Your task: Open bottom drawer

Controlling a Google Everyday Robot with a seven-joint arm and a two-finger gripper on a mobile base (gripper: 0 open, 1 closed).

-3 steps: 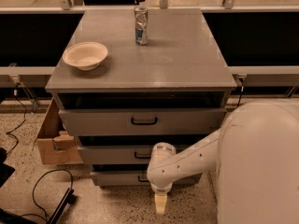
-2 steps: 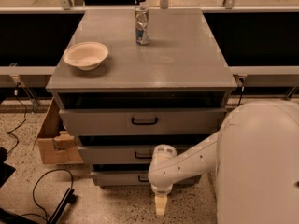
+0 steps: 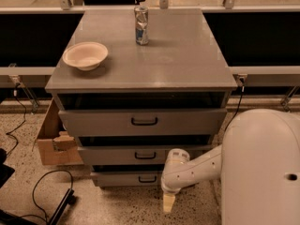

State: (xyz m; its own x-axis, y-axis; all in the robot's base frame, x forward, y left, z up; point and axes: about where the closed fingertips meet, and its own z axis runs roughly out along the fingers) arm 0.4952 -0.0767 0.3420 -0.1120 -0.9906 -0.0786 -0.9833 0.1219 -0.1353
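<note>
The grey cabinet (image 3: 140,60) has three drawers. The bottom drawer (image 3: 117,178) is the lowest, with a flat grey front and a small black loop handle (image 3: 147,178). Its front stands a little forward of the cabinet body. My gripper (image 3: 168,203) hangs pointing down at the floor, just right of and below that handle, in front of the drawer's right part. It holds nothing that I can see. My white arm (image 3: 197,170) reaches in from the right and covers the drawer's right end.
A cream bowl (image 3: 85,55) and a drink can (image 3: 141,25) stand on the cabinet top. A cardboard box (image 3: 51,139) sits on the floor at the left. Black cables (image 3: 47,191) lie at the lower left. My white body (image 3: 262,168) fills the lower right.
My arm and gripper have shifted slightly to the right. The drawers, bowl and can have not moved.
</note>
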